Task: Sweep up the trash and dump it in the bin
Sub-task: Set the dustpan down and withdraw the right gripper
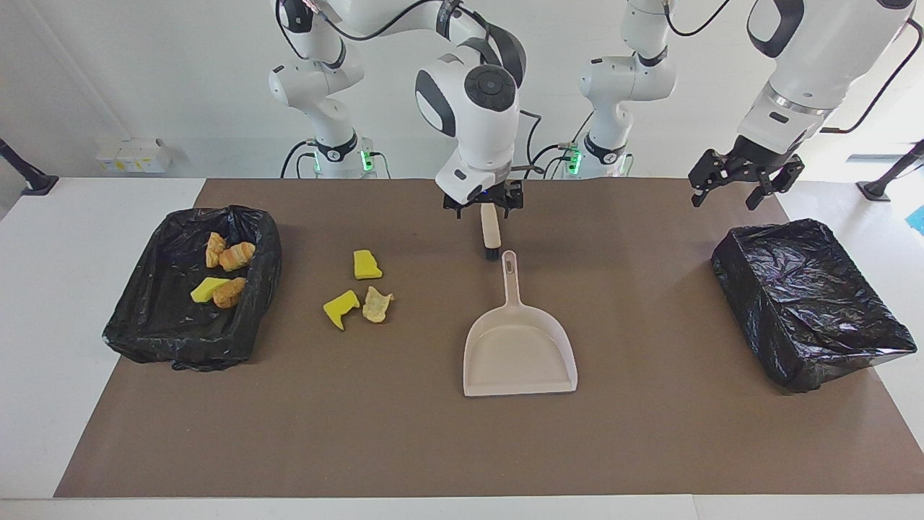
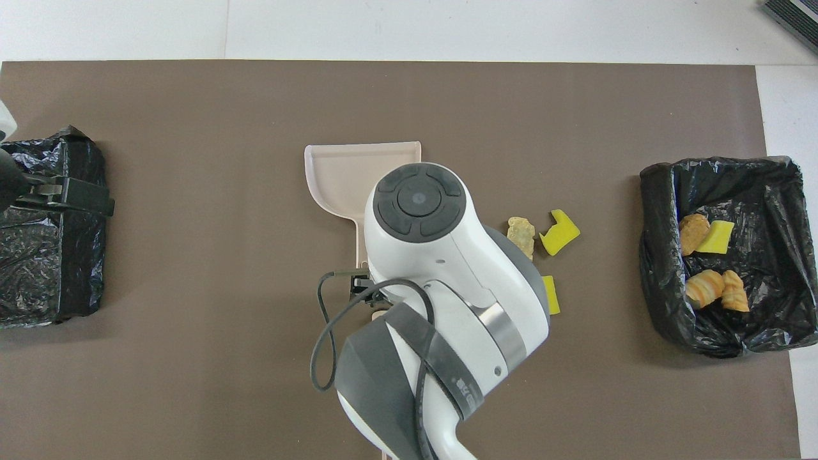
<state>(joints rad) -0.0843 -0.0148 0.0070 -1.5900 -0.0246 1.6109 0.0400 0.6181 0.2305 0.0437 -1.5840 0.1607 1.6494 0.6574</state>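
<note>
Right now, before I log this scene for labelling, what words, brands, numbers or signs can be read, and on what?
No text reads clearly.
Black strap on the right arm: any print is too small to read.
White boxes by the wall: yellow marks, unreadable.

From overhead, the right arm's wrist covers the dustpan [image 2: 345, 176] handle, most of one yellow scrap [image 2: 551, 295] at frame centre and the right end effector [image 1: 481, 205], while the left end effector [image 2: 61, 195] is cut off at the left edge.
</note>
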